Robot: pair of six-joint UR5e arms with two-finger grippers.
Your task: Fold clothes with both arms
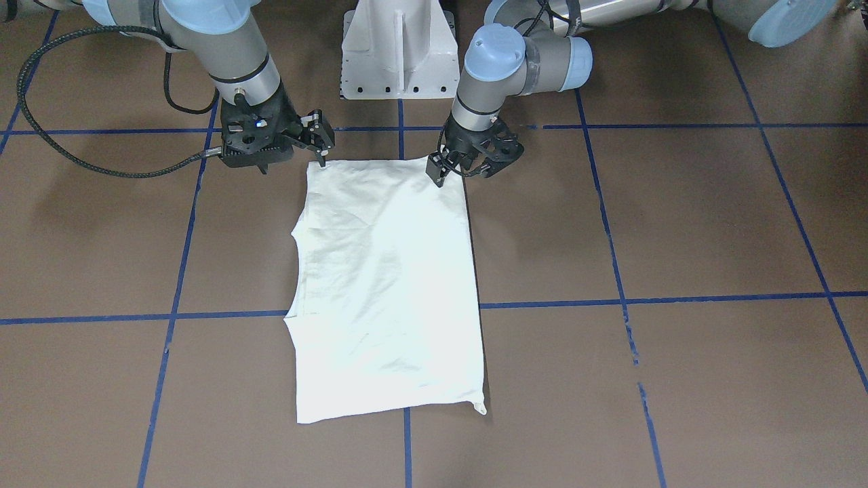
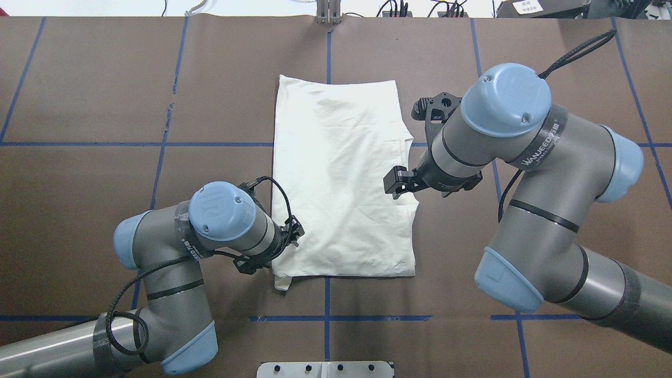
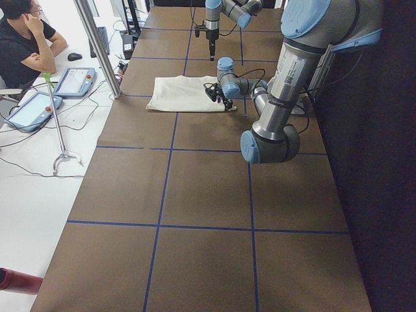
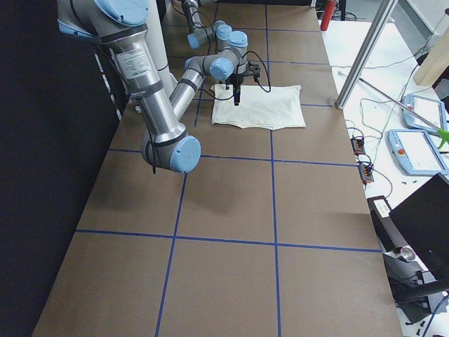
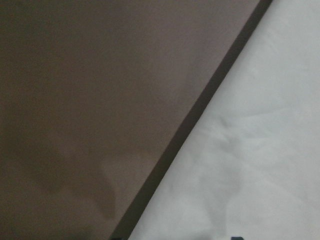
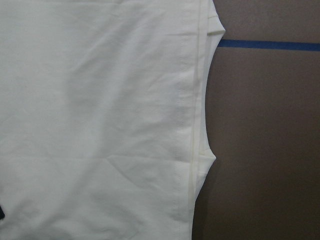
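T-shirt [image 2: 341,178] lies flat at ctr of table [image 2: 94,79], folded to a tall rectangle, plain cream side up. Long axis runs 12–6 o'clock in overhead view (6 = robot side). Light wrinkles across it. Its 3 o'clock edge is uneven: seamed notch at ~2, another step at ~4, cloth curving inward betw. them. Small cloth tab [image 2: 282,282] pokes past the 7 o'clock corner onto bare table.

L gripper [image 1: 466,173] sits low at shirt's 7 o'clock corner. Front view shows jaws spread: one fingertip at the corner cloth, the other off the edge over table. Can't tell if it touches the fabric. L wrist cam is v. close + blurred, w/ cloth edge running diagonally against the brown surface.

R gripper [image 2: 395,184] hangs high above shirt, roughly over the 4 o'clock edge, apart from cloth. R wrist cam looks down on the seamed edge w/ both notches and a blue tape line [image 6: 270,45] at 2 of that view. Jaws apart.

White pedestal base [image 1: 400,51] at 6 o'clock of shirt, betw. the arms. Person [image 3: 26,49] seated beyond table's far 12 o'clock side in left side view.
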